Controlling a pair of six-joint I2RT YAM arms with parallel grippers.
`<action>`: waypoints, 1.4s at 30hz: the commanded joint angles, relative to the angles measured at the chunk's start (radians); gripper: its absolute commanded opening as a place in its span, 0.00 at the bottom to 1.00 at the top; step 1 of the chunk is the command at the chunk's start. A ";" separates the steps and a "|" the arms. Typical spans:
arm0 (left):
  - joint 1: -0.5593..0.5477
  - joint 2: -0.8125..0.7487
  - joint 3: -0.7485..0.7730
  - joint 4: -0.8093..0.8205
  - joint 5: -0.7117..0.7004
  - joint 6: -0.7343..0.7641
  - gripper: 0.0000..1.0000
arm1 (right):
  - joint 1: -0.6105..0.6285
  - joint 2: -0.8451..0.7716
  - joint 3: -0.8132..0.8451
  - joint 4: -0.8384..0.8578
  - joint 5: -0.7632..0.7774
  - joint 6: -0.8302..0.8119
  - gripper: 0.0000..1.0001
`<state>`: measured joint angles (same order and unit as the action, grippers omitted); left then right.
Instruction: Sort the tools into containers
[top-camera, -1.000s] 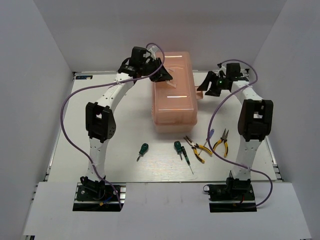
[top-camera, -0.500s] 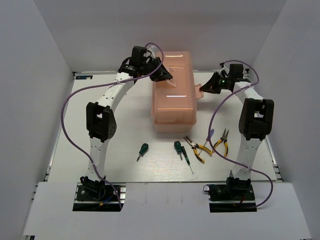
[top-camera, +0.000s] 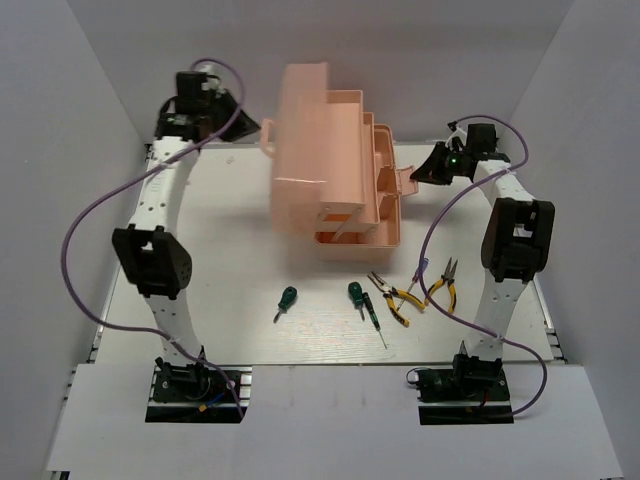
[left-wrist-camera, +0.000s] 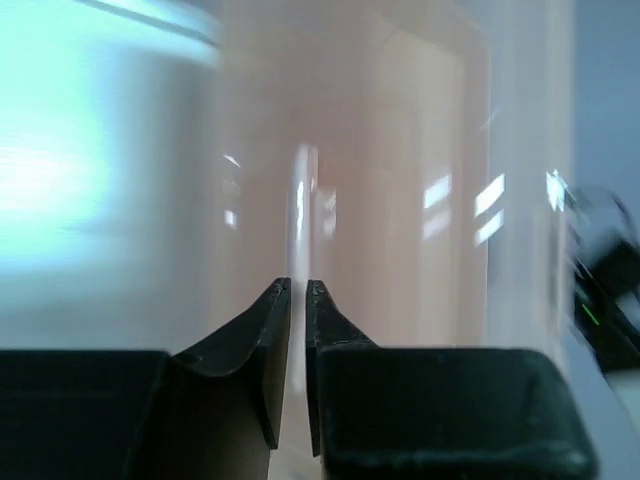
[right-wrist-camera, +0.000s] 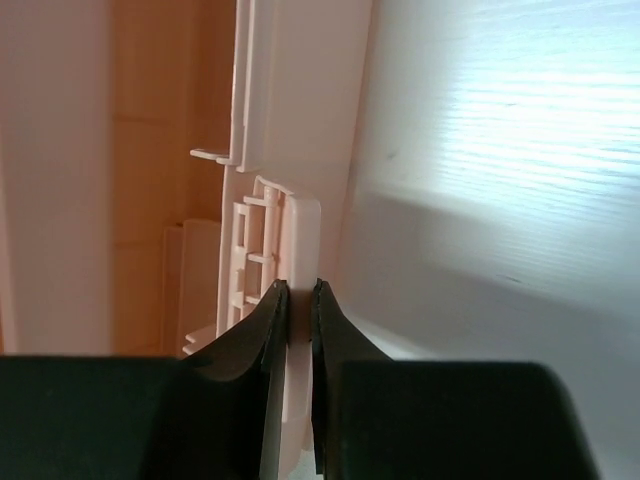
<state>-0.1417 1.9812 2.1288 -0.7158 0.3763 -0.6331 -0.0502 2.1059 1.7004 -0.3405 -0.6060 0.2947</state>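
The salmon-pink toolbox (top-camera: 335, 165) stands open at the back of the table. Its lid (top-camera: 300, 130) is swung up to the left and its trays (top-camera: 372, 175) are stepped out. My left gripper (top-camera: 255, 133) is shut on the lid handle (top-camera: 268, 140); the left wrist view shows a thin pale strip (left-wrist-camera: 303, 200) pinched between the fingers of that gripper (left-wrist-camera: 298, 290). My right gripper (top-camera: 425, 172) is shut on the latch tab (right-wrist-camera: 300, 230) at the box's right side. In front lie two stubby green screwdrivers (top-camera: 286, 300) (top-camera: 354, 292), a long thin one (top-camera: 373, 316), a blue-handled screwdriver (top-camera: 422, 270) and two yellow pliers (top-camera: 393, 294) (top-camera: 443, 286).
White walls close in the table on the left, back and right. The tools lie in a loose row between the box and the arm bases (top-camera: 195, 385). Purple cables (top-camera: 90, 220) loop off both arms.
The lid has swung open to the left and the trays have spread out. My left arm has pulled back to the far left corner. My right gripper has shut on the latch tab.
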 joint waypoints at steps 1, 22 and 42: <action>0.109 -0.091 -0.015 -0.115 -0.267 0.128 0.00 | -0.071 -0.052 0.033 -0.005 0.164 -0.126 0.00; 0.103 -0.540 -0.602 0.054 -0.130 0.242 0.11 | -0.097 -0.389 -0.220 -0.267 0.244 -0.566 0.62; -0.215 -0.903 -1.084 0.128 0.144 0.440 0.71 | -0.033 -0.659 -0.909 -0.326 0.541 -0.599 0.68</action>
<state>-0.3119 1.0763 1.0599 -0.6392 0.5163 -0.2062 -0.0967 1.4464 0.8291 -0.7368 -0.1276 -0.3214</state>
